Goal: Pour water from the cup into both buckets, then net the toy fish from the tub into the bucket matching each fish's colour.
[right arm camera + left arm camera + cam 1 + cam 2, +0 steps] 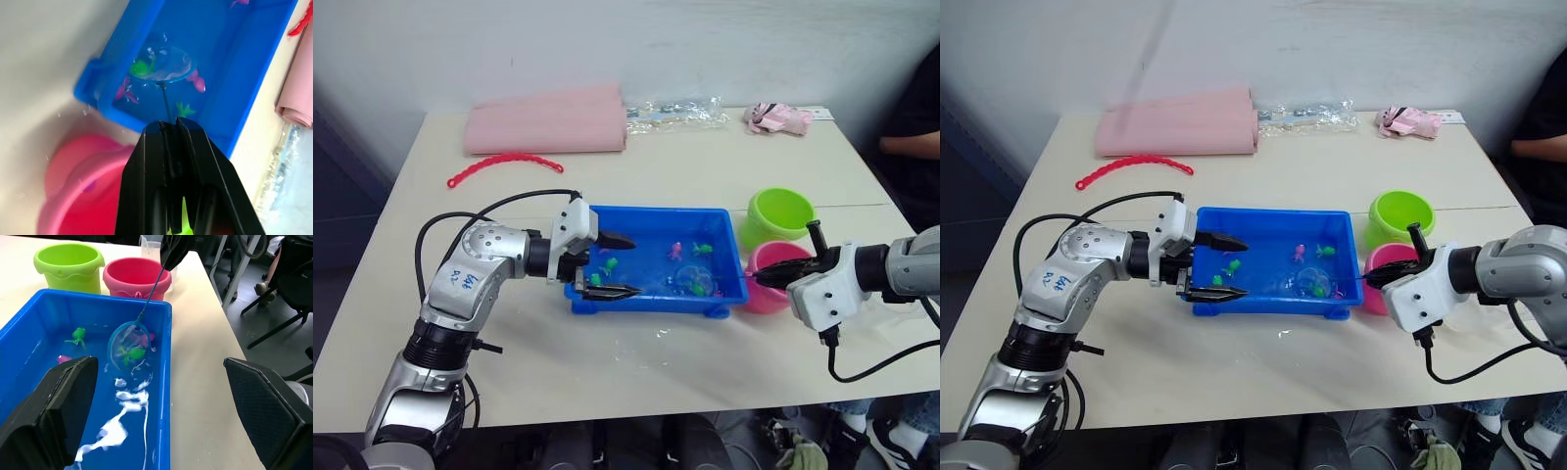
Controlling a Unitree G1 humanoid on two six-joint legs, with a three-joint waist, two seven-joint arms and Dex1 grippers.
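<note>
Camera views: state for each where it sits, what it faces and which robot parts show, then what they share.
Left eye and right eye views: head, facing down on the table; both arms show.
Left wrist view: looks between the open left gripper over the tub towards the buckets.
Right wrist view: looks along the right gripper, shut on the net.
All share tub and net.

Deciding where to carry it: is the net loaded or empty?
Not loaded yet: a green fish sits by the net hoop, down in the tub.
</note>
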